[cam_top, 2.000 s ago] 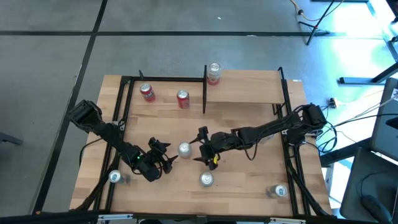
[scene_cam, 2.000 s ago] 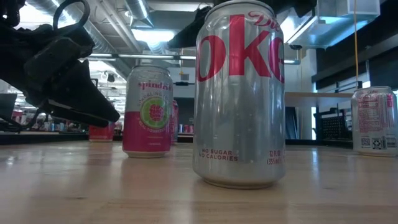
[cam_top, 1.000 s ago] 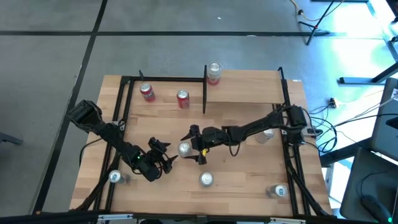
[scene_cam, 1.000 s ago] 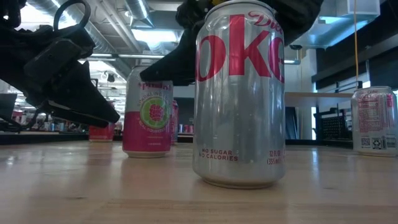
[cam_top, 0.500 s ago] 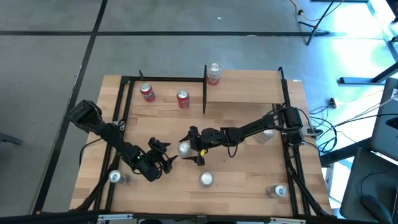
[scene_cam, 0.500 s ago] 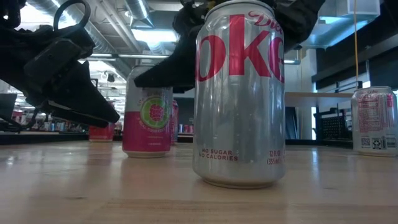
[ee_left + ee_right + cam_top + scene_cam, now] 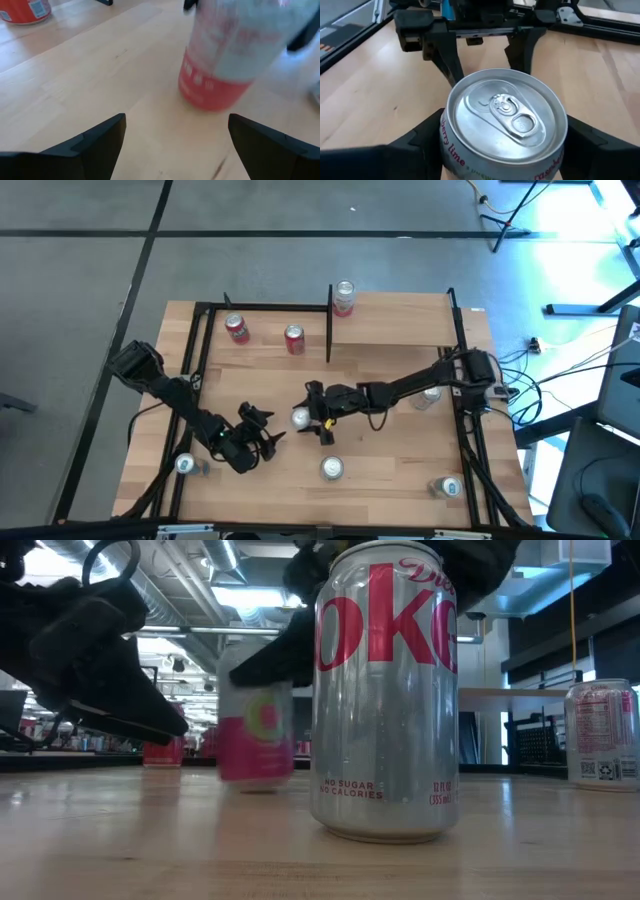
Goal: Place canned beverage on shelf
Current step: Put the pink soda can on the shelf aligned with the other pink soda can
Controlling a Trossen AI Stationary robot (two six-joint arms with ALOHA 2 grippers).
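On the tabletop [image 7: 400, 455] I saw the shelf [image 7: 400, 320] along the far edge carrying one upright can beside the middle post, and two red ones on the tabletop left of the shelf. At mid-table my right gripper [image 7: 305, 417] had its fingers clamped around the pink raspberry-lime can [image 7: 300, 417], which looked blurred in the low view, while the left gripper [image 7: 268, 434] sat just beside it with fingers spread apart. Three more cans stood near the front edge, the Diet Coke can [image 7: 332, 469] closest, with bare wood between them.
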